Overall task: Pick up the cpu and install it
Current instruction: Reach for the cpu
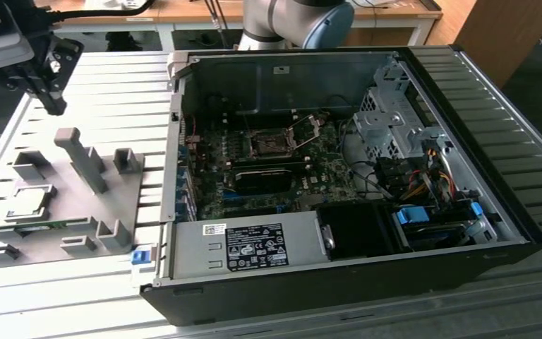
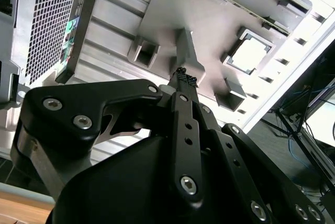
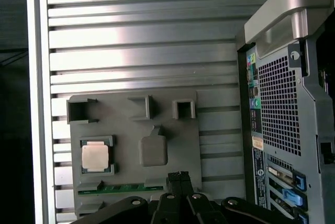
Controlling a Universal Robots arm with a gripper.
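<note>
Slatted metal table (image 1: pixel 64 300) carries an open computer case (image 1: pixel 271 81) and, at its nine o'clock in the exterior view, a grey tray (image 1: pixel 125 196). Toward the tray's eleven o'clock hangs the gripper (image 1: pixel 54 106), jaws closed on nothing. The cpu (image 3: pixel 96 157) lies untouched in its tray pocket; pickup and installation both remain.

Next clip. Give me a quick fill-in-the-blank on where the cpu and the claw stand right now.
1. The cpu rests in a recess of the grey tray, ____ the computer case.
2. The claw hangs over the tray and grips ____.
3. The tray lies toward the exterior view's ____ of the case.

Missing words: outside; nothing; left.
</note>
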